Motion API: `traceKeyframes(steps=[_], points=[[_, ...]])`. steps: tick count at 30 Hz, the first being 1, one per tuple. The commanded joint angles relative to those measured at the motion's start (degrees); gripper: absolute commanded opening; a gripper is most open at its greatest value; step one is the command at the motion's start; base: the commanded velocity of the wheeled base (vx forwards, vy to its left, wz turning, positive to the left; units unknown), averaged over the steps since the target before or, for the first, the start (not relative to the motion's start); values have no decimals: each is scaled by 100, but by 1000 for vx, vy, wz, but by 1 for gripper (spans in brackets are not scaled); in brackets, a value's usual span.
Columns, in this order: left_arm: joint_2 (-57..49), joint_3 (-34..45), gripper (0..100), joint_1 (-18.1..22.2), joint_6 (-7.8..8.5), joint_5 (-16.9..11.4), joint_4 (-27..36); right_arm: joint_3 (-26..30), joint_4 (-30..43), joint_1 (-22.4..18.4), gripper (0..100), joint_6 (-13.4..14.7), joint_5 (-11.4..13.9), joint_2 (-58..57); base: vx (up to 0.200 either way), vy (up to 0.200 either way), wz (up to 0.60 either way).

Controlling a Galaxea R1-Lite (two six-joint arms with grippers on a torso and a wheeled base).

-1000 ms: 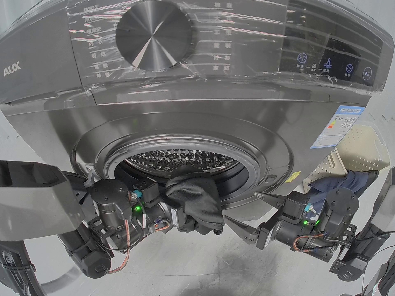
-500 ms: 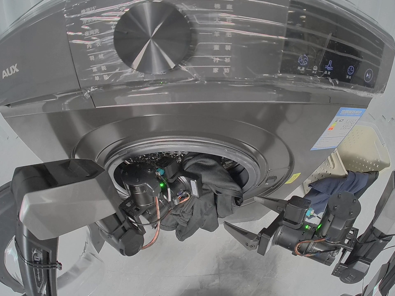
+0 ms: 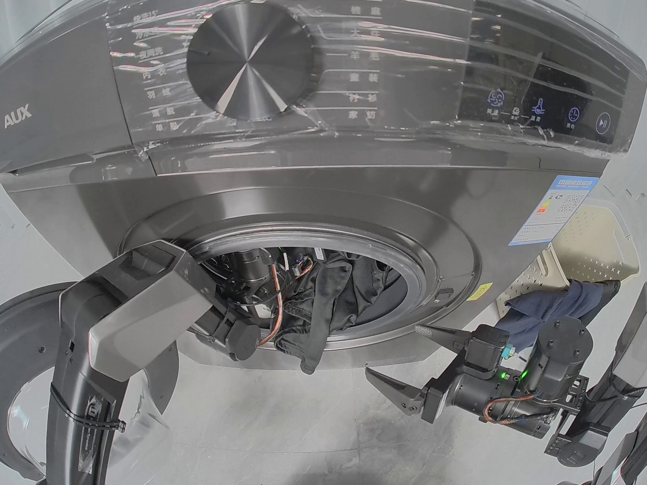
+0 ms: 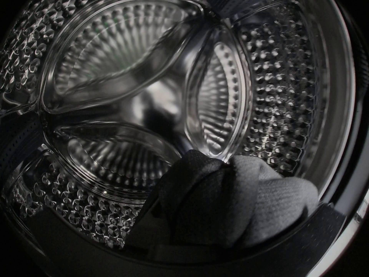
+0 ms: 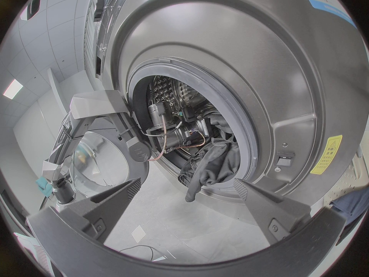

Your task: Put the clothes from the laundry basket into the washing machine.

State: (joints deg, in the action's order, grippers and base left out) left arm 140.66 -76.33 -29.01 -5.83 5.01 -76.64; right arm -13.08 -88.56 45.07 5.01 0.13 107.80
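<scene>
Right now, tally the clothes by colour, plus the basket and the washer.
black garment: 1
blue garment: 1
laundry basket: 1
washing machine: 1
Total: 4

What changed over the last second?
The left arm pushed forward into the washing machine, carrying the black garment in; its tail hangs over the door rim. The right gripper, fingers open, and the blue garment in the laundry basket stayed put.
</scene>
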Motion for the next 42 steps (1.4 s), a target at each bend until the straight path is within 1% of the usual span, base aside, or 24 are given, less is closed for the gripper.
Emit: traceKeyframes(steps=[1, 3, 5, 6, 8, 9, 10, 11, 13, 14, 17, 20, 23, 24, 29, 30, 32, 35, 37, 39, 42], points=[[445, -866, 0, 238, -24, 141, 369, -10, -3, 20, 100, 9, -5, 30, 0, 0, 0], [498, -1060, 0, 265, -24, 246, 413, -10, -3, 20, 100, 9, -5, 30, 0, 0, 0], [480, -1042, 0, 265, -41, 255, 431, -10, -3, 11, 100, 9, -5, 22, 0, 0, 0], [472, -1025, 100, 265, -68, 255, 431, -10, -3, 11, 100, 9, -5, 22, 0, 0, 0], [349, -849, 100, 194, -331, 264, 484, -19, -12, 11, 100, 9, -5, 22, 0, 0, 0], [322, -805, 100, 186, -367, 264, 501, -28, -3, 11, 100, 9, 4, 22, 0, 0, 0], [76, -497, 100, 124, -490, 255, 686, -28, -12, 11, 100, 9, -5, 22, 0, 0, 0], [-100, -242, 100, 80, -542, 193, 888, -37, -12, 11, 100, 9, -5, 30, 0, 0, 0], [-346, 118, 100, 27, -586, 123, 1222, -45, -3, 20, 100, 9, 4, 30, 0, 0, 0], [-407, 232, 100, -17, -604, 44, 1362, -45, -3, 20, 100, 9, -5, 30, 0, 0, 0], [-442, 417, 100, -113, -604, -167, 1609, -45, -3, 20, 100, 9, -5, 39, 0, 0, 0], [-399, 452, 100, -192, -604, -281, 1732, -54, -3, 20, 100, 9, 4, 48, 0, 0, 0], [-249, 425, 100, -228, -586, -281, 1732, -45, -3, 20, 100, 9, 4, 39, 0, 0, 0], [-232, 417, 0, -228, -586, -281, 1732, -45, -3, 20, 100, 9, 4, 39, 0, 0, 0], [-3, 48, 0, -201, -604, -273, 1723, -54, -3, 20, 100, 9, 4, 48, 0, 0, 0], [41, -155, 0, -166, -613, -202, 1723, -63, -3, 20, 100, 9, 4, 48, 0, 0, 0], [59, -357, 0, -140, -630, -158, 1723, -63, -3, 20, 100, 9, 4, 48, 0, 0, 0], [138, -902, 0, 1, -639, 202, 1661, -72, -3, 20, 100, 9, 4, 48, 0, 0, 0], [190, -1200, 0, 89, -648, 334, 1626, -81, -12, 20, 100, 9, 4, 48, 0, 0, 0], [208, -1376, 0, 150, -674, 395, 1582, -81, -12, 20, 100, 9, -5, 48, 0, 0, 0], [199, -1438, 0, 177, -727, 404, 1486, -81, -12, 20, 100, 9, 4, 48, 0, 0, 0]])
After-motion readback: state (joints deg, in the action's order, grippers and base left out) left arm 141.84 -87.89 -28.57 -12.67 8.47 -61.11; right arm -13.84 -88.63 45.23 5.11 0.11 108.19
